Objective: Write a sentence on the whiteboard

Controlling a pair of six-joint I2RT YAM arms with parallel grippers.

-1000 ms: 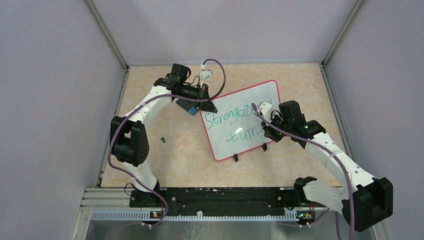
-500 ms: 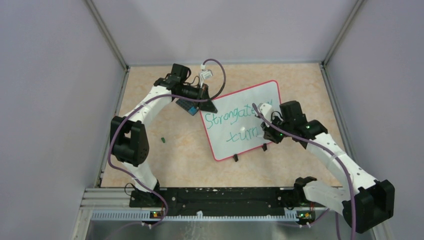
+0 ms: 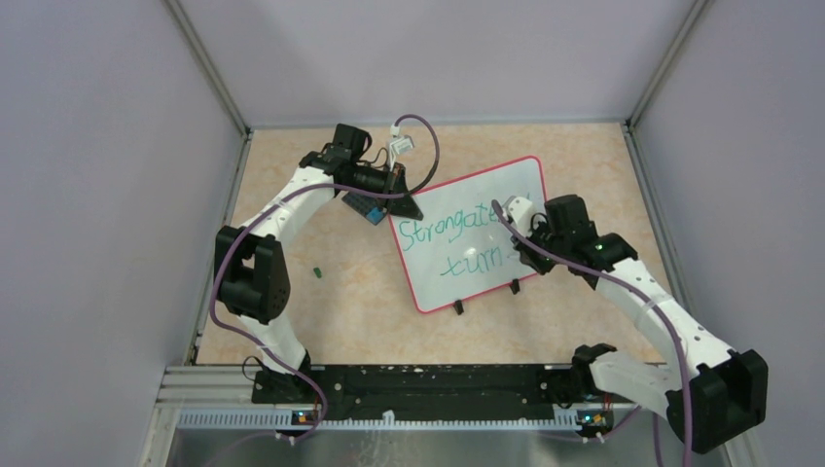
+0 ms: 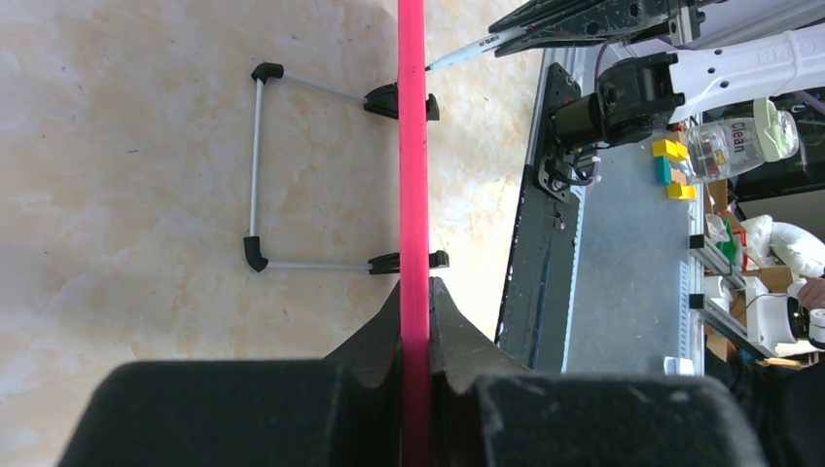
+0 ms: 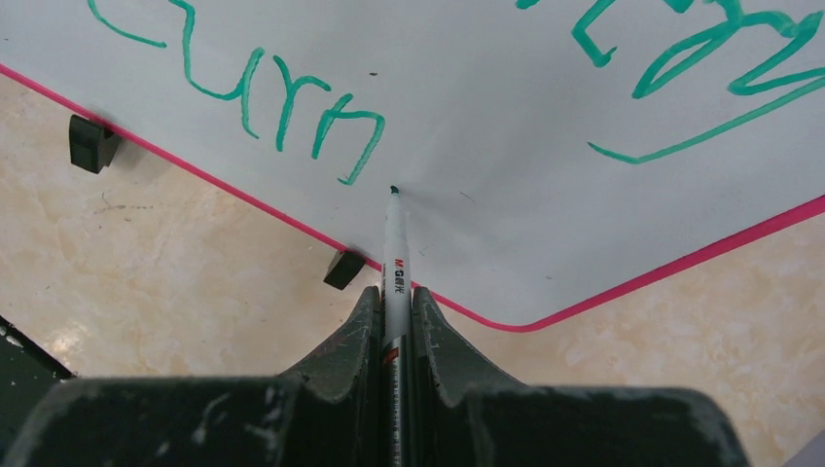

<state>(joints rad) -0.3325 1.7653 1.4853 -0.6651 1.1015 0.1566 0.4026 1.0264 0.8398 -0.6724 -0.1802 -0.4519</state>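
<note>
1. While the right gripper [image 5: 394,297] sits bottom centre of the right wrist view, its fingers are pressed tight on a marker [image 5: 393,243]. The tip points up-frame at the whiteboard [image 5: 506,107], just past the green word "turn". Touching or just off, can't tell.
2. Left gripper [image 4: 413,292], bottom centre of the left wrist view, pinches the board's red-pink rim edge-on. In the top view that's approx. the board's upper-left corner.
3. Board sits centre-right in the top view, btw both arms, on small black feet [image 5: 92,141].
4. Board is prob. light, stiff and slick-faced. Pen pressure could slide or rock it, so hold it at the rim w/ flat pads.
5. Marker looks thin and smooth, so grip mid-barrel, firm.
</note>
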